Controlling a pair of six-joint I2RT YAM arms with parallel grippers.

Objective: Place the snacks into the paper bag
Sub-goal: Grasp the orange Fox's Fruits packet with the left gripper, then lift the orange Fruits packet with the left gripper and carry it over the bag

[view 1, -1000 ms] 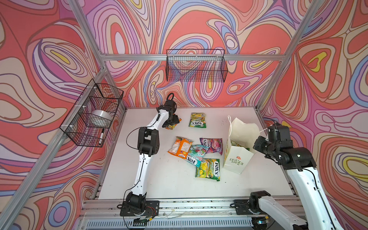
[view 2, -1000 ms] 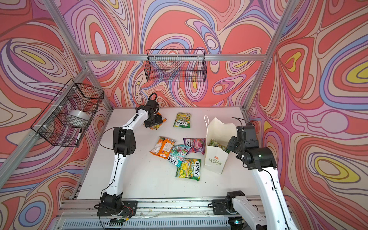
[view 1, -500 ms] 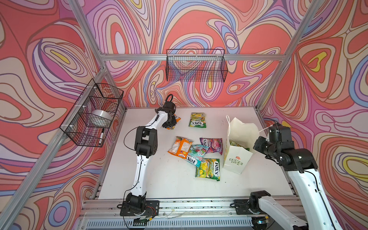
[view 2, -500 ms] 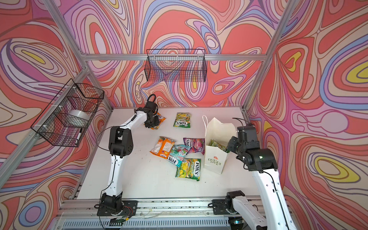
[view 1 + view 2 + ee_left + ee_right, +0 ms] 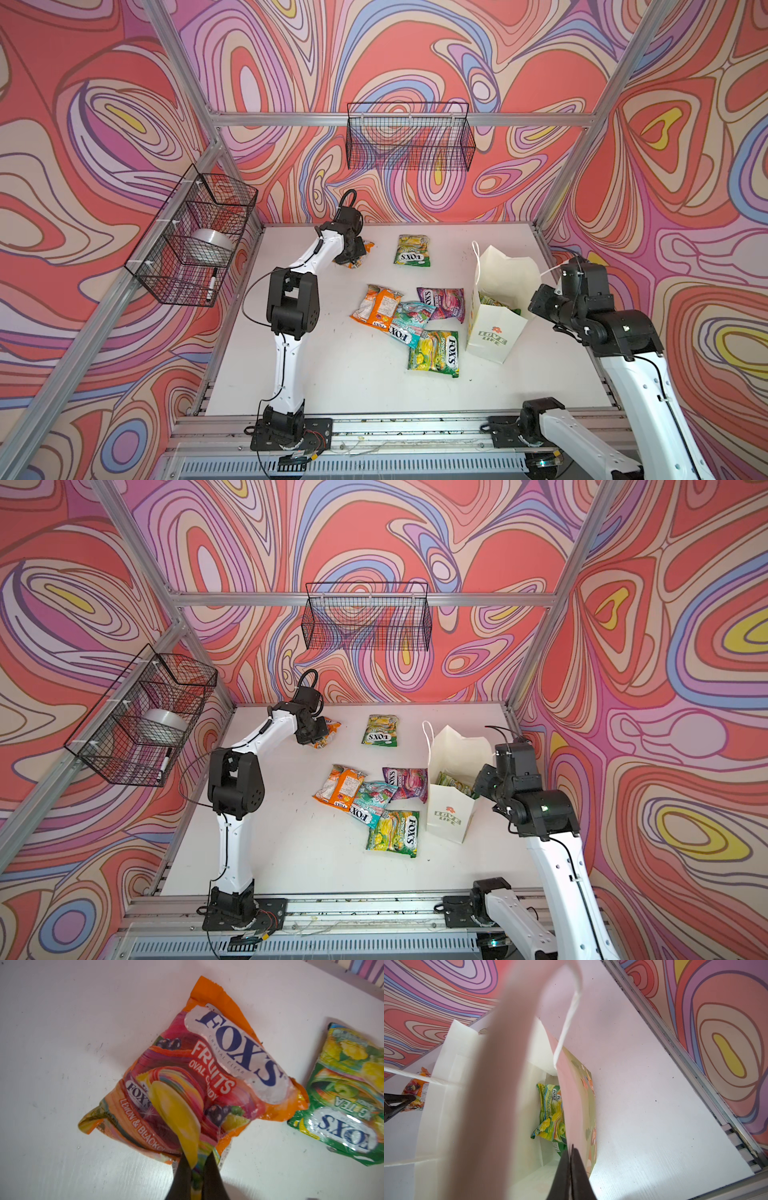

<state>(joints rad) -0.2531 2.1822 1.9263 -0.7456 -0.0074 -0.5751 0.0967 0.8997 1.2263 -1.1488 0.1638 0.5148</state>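
Left end effector (image 5: 196, 1160) narrow, I pinch the orange packet (image 5: 207, 1068) by its edge | packet is lifted off the tabletop (image 5: 332, 365), far left | paper bag (image 5: 492, 332) well to the right, right end effector (image 5: 571, 1153) clamped on its wall | I judge the carry goes rightward

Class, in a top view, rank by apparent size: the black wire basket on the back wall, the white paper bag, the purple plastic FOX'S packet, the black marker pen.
Joint largest, too close to rank: black wire basket on the back wall and white paper bag.
Next: purple plastic FOX'S packet.
Smallest: black marker pen.
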